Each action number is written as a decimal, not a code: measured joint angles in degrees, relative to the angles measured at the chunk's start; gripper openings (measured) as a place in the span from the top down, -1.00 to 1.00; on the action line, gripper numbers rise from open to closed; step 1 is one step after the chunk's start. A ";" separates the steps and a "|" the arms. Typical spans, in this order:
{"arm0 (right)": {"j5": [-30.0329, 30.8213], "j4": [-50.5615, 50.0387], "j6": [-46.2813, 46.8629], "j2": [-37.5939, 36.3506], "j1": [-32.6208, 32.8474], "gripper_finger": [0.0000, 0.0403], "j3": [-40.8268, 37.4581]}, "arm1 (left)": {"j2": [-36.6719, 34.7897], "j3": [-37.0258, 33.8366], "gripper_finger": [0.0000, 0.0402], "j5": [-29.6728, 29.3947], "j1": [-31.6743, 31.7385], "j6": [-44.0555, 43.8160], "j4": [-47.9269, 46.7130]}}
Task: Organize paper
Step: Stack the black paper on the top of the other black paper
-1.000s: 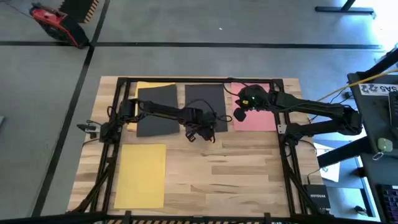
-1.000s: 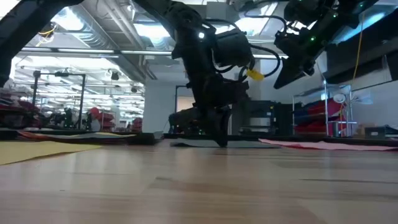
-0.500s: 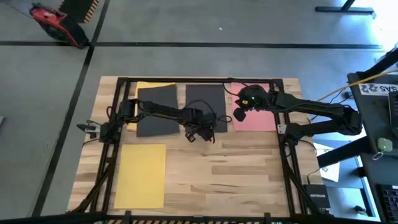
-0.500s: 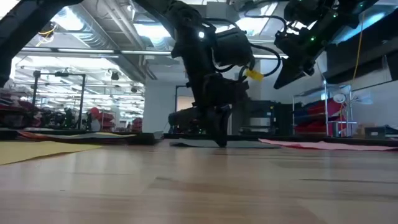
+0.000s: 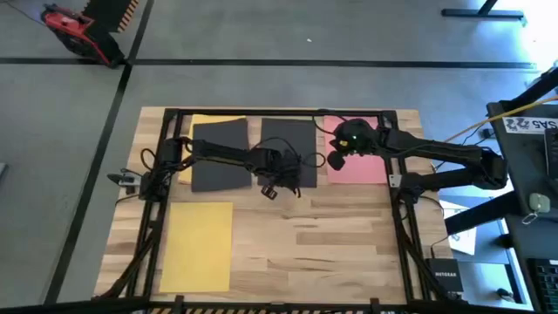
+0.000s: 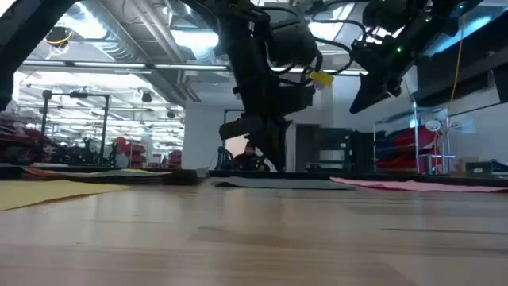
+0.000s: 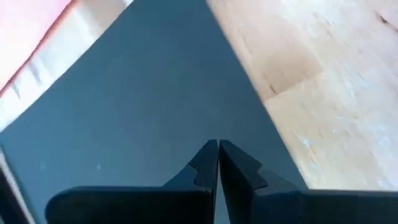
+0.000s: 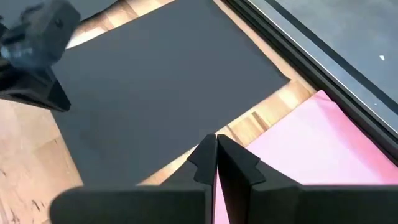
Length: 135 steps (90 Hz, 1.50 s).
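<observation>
Left gripper (image 5: 281, 181): mine, fingers pressed together on nothing, over the near edge of the middle black sheet (image 5: 288, 144).
Right gripper (image 5: 336, 160): mine too, fingertips together and empty, above the pink sheet (image 5: 362, 166) — at 3 o'clock from the black one.
Other paper: a second black sheet (image 5: 220, 155) at 9 o'clock, a yellow sheet (image 5: 199, 244) at 7 o'clock.
Low view only: my left gripper hangs clear of the table (image 6: 254, 238) — unclear from above.

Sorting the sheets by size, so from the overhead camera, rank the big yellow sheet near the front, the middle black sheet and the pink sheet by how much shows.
1. Front yellow sheet, fully exposed.
2. Middle black sheet, partly hidden by the left gripper.
3. Pink sheet, partly hidden by the right gripper.
The real sheets may match; only the visible area differs.
</observation>
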 joint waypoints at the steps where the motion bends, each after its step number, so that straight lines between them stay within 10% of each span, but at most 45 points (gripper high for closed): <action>1: 0.00 -0.03 0.00 0.00 -0.01 1.00 0.00 | -0.21 0.01 1.00 -0.08 0.05 -0.88 -0.30; 68: -4.50 0.08 -6.18 -0.02 0.00 1.00 0.00 | -14.70 0.12 0.99 -2.77 -14.50 -60.48 -28.25; 114: -4.52 0.36 -6.36 -0.02 0.00 1.00 0.00 | -13.94 -13.87 0.64 -20.51 -23.58 -82.43 -21.04; 135: -4.50 0.34 -6.40 -0.02 0.00 1.00 0.00 | -13.94 -18.56 0.62 -25.83 -23.40 -73.98 -13.43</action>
